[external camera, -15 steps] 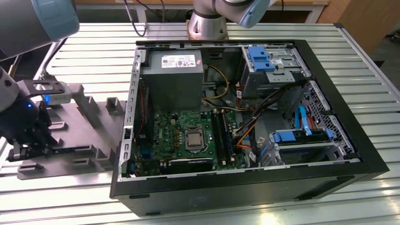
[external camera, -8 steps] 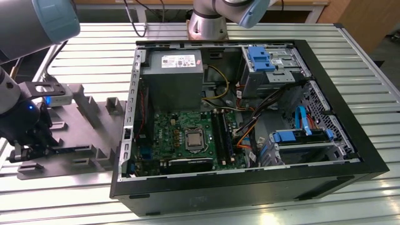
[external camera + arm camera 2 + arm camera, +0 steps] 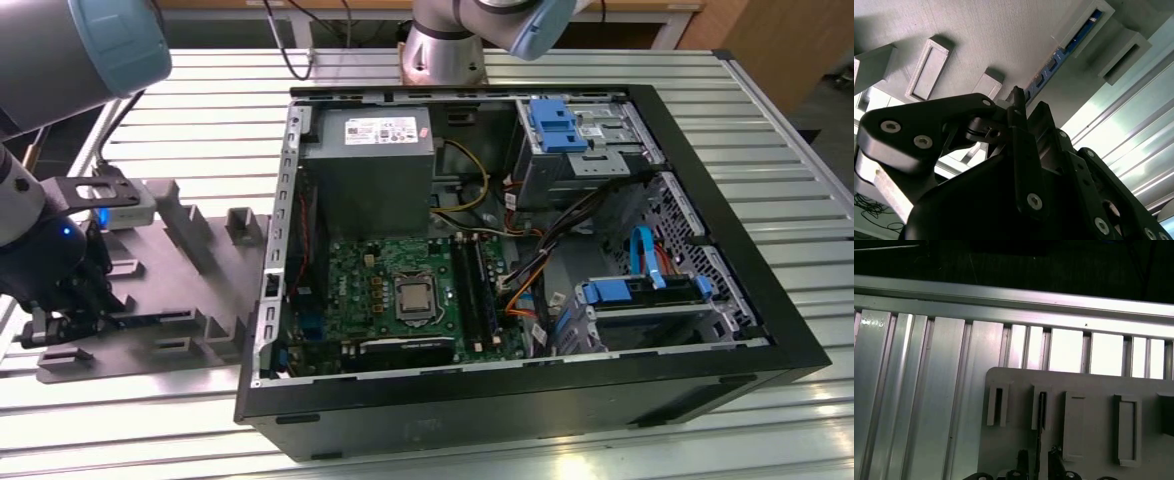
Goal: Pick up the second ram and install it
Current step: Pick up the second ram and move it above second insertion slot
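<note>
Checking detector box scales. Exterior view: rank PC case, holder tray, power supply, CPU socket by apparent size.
Largest to smallest:
1. PC case
2. holder tray
3. power supply
4. CPU socket

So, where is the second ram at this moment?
The second ram stands on edge in a slot of the grey holder tray, at the exterior view's left, right by the gripper.
</note>
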Motion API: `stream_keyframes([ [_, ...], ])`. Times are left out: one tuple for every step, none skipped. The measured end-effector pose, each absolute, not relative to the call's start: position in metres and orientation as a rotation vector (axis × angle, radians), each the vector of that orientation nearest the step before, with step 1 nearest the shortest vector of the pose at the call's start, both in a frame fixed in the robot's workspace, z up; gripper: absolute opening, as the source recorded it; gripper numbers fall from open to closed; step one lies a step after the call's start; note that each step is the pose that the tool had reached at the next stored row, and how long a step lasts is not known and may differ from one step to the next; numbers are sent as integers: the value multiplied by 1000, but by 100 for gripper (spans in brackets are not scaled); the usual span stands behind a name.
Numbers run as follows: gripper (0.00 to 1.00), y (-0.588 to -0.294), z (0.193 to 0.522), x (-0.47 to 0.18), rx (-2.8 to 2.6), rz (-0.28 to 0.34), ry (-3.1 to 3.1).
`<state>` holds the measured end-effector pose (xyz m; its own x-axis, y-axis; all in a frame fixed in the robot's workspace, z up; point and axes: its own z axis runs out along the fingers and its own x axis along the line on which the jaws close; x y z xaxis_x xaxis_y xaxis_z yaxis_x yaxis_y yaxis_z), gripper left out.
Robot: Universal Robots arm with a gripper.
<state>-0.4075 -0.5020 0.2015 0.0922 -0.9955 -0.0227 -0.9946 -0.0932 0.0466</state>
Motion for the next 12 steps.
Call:
stream_keyframes([
  [30,-502,201,-408,2307,-75,-2102],
  [30,-502,201,-408,2307,-75,-2102],
  [30,-502,201,-408,2307,-75,-2102],
  [30,-502,201,-408,2307,-75,-2102],
  [30,-502,201,-408,2307,-75,-2102],
  [30,-502,201,-408,2307,-75,-2103],
  [30,-502,201,-408,2307,-75,-2102],
  [30,-502,201,-408,2307,-75,-2102],
  [28,-502,201,-408,2307,-75,-2102],
  [28,-502,201,-408,2307,-75,-2102],
  [21,-502,201,-408,2308,-75,-2103],
  [21,-502,201,-408,2308,-75,-2102],
])
